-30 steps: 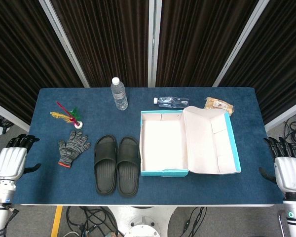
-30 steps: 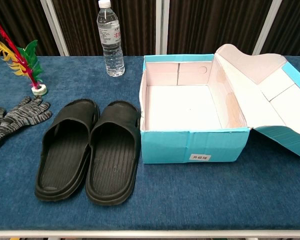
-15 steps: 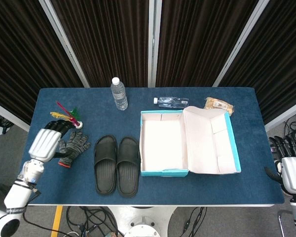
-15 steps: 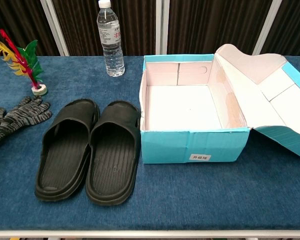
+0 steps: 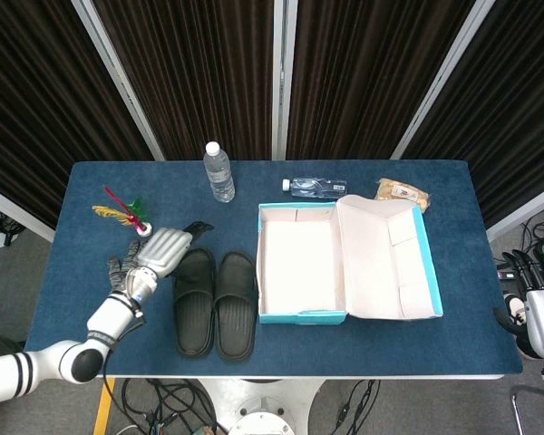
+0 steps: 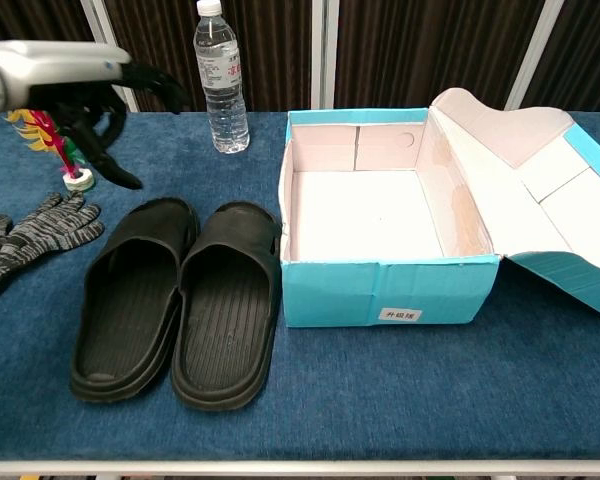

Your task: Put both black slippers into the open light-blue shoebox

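Your left hand [image 5: 163,248] has swept in from the table's left edge within the last second and now hangs over the blue cloth-covered table [image 5: 453,190], just left of the toe end of the left black rubber slipper [image 5: 193,300], above the grey knitted glove [image 6: 25,232] it partly hides in the head view. That puts the reach for the 1st slipper under way, though nothing has been grasped and both slippers lie where they were. In the chest view the dark fingers [image 6: 152,82] are spread and slightly curled, holding nothing, and they sit above and behind the slipper's far end, apart from it rather than touching. The 2 slippers lie side by side, soles down, the right black rubber slipper [image 5: 237,303] just beside the near-left wall of the open light-blue cardboard shoebox [image 5: 304,316], whose white interior is bare and whose lid is folded out to the right. Your right hand [image 5: 542,317] waits off the table's right edge, well apart from everything; it holds nothing, fingers pointing forward and loosely apart as far as the head view shows. Behind stand an upright clear plastic water bottle [image 5: 219,172], a red, yellow and green feathered shuttlecock [image 5: 127,211], a 2nd clear bottle lying on its side [image 5: 315,187] and a wrapped snack packet [image 5: 402,192].
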`<state>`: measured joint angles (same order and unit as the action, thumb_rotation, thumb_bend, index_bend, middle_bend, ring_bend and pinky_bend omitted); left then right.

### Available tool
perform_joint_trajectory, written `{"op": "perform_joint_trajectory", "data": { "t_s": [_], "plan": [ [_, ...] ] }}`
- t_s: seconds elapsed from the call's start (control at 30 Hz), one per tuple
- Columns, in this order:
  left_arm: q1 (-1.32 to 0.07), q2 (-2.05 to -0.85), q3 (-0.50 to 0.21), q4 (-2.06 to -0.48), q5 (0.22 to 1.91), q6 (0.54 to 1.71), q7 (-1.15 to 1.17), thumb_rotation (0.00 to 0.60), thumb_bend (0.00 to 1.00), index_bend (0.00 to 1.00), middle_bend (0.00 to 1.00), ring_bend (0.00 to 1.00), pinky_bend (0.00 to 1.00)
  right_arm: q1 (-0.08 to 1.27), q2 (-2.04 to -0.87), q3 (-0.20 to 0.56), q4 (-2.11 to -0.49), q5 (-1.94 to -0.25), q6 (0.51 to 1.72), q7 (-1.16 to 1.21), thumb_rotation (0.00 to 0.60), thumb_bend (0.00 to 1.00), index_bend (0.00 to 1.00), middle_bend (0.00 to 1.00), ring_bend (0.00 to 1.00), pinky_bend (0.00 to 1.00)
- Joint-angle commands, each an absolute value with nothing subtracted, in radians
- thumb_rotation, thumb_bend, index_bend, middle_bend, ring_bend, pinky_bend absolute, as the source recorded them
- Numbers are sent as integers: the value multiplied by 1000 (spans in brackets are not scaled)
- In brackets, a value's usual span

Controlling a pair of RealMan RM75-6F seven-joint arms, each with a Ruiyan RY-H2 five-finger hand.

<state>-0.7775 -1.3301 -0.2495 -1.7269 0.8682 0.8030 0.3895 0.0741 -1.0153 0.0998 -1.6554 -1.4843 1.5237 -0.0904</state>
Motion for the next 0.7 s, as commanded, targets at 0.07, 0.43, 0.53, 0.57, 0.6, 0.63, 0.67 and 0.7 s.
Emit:
{"op": "perform_joint_trajectory", "data": {
  "t_s": [0.07, 0.43, 0.53, 0.57, 0.6, 0.63, 0.67, 0.7],
  "plan": [
    [-949, -1430, -209, -1689, 587, 769, 551, 600, 0, 86, 74, 667, 832, 71, -1013, 98, -1650, -1487, 1526, -77, 600, 66, 124, 124, 50, 132],
    [-1101, -1503, -165, -1664, 249, 820, 614, 600, 0, 73, 66, 702, 833, 68, -1014, 94, -1627, -1485, 1518, -43, 600, 67, 124, 124, 50, 133],
    [-1132, -1534, -155, -1626, 192, 839, 630, 600, 0, 73, 66, 704, 833, 71, -1015, 94, -1621, -1485, 1511, -35, 600, 67, 124, 124, 50, 133],
    [-1140, -1542, -153, -1617, 178, 844, 634, 600, 0, 73, 66, 704, 833, 72, -1015, 94, -1619, -1484, 1509, -33, 600, 68, 124, 124, 50, 133],
    [-1149, -1551, -153, -1607, 160, 848, 638, 600, 0, 73, 66, 704, 833, 73, -1015, 94, -1618, -1483, 1507, -31, 600, 68, 124, 124, 50, 133],
    [-1154, -1557, -155, -1600, 148, 847, 638, 600, 0, 73, 66, 705, 833, 73, -1015, 95, -1617, -1483, 1506, -31, 600, 68, 124, 124, 51, 133],
    [-1160, -1561, -155, -1593, 136, 845, 639, 600, 0, 73, 66, 705, 833, 74, -1015, 95, -1616, -1481, 1505, -30, 600, 68, 124, 124, 51, 133],
    [-1169, -1567, -155, -1584, 120, 840, 644, 600, 0, 73, 66, 707, 833, 74, -1015, 95, -1616, -1480, 1503, -30, 600, 68, 125, 124, 51, 133]
  ]
}}
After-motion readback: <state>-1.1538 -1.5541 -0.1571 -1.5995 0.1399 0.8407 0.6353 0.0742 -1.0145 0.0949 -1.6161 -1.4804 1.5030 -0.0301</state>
